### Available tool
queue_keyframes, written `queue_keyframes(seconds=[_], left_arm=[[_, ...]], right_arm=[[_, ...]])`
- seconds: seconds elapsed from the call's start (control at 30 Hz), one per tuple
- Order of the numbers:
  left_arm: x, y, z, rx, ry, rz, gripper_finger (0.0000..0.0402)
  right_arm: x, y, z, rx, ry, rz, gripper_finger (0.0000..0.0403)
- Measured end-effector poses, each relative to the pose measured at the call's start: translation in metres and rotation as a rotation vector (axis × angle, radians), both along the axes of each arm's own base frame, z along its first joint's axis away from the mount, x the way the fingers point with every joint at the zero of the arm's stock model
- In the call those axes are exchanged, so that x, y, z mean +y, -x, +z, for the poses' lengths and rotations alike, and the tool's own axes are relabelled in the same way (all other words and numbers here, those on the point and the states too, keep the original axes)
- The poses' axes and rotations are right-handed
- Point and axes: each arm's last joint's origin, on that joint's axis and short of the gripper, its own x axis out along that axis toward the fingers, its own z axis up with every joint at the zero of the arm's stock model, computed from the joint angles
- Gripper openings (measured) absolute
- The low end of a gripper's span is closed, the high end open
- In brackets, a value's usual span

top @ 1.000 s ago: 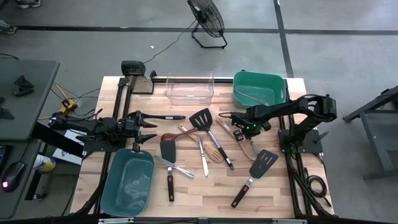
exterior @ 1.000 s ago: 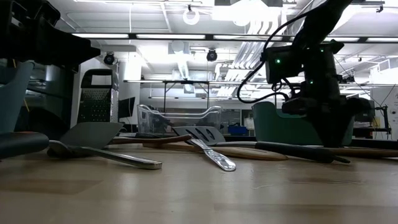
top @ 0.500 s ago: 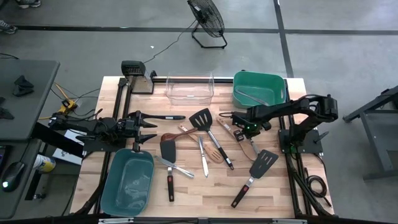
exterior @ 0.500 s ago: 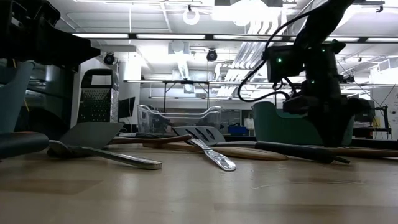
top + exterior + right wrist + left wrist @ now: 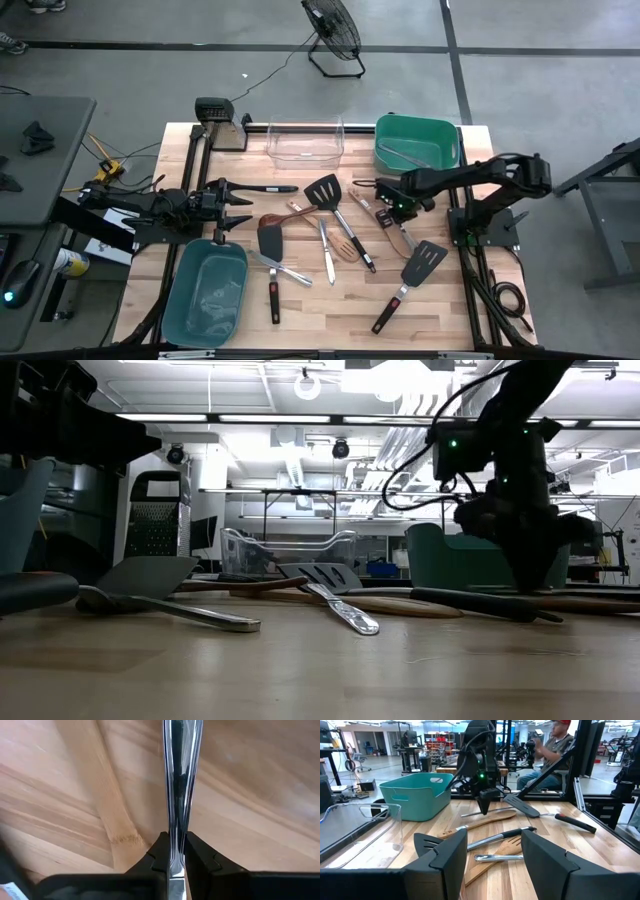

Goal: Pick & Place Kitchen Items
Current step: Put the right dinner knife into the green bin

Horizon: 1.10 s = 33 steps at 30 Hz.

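Note:
Long-handled utensils lie scattered mid-table: a black slotted turner (image 5: 325, 190), a wooden spoon (image 5: 285, 215), metal pieces (image 5: 326, 250) and a red-trimmed black turner (image 5: 412, 272). My right gripper (image 5: 385, 213) (image 5: 527, 585) points down among them, right of centre. In the right wrist view it is shut (image 5: 173, 851) on a silvery metal handle (image 5: 177, 775) that lies beside a wooden handle (image 5: 102, 795). My left gripper (image 5: 238, 205) (image 5: 492, 860) waits open at the table's left, above the teal tub (image 5: 205, 290). My right gripper pinches the silvery handle (image 5: 174, 827) between its two fingertips, one on each long side. It comes from above, pointing down. The handle runs on away from the fingers, close over the tabletop. I cannot tell whether it is lifted.
A green tub (image 5: 417, 142) holding a metal utensil stands at the far right, with a clear bin (image 5: 305, 140) to its left. A grater (image 5: 153, 515) stands at the far left. A person (image 5: 550, 750) sits beyond the table's right side. Bare wood lies along the near edge.
The right arm's elbow has swung a little toward the table's right edge. Its wrist has risen and stands steeper over the utensils, while the fingertips stay down at the tabletop. The utensils have kept their places.

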Motion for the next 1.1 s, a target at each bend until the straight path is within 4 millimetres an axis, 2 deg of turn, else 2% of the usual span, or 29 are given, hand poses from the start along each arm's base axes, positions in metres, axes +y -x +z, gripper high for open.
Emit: queue_keyframes(seconds=[0.2,0.6,0.9,1.1], left_arm=[[0.0,0.0,0.0,0.0,0.0,0.0,0.0184],[0.0,0.0,0.0,0.0,0.0,0.0,0.0184],[0.0,0.0,0.0,0.0,0.0,0.0,0.0184],[0.0,0.0,0.0,0.0,0.0,-0.001,0.0184]], right_arm=[[-0.001,0.002,0.017,-0.101,0.032,-0.002,0.0026],[-0.011,0.013,0.068,-0.352,0.156,-0.041,0.0026],[-0.026,0.013,0.113,-0.504,0.287,0.026,0.0026],[-0.036,0.012,0.132,-0.552,0.361,0.104,0.0026]])
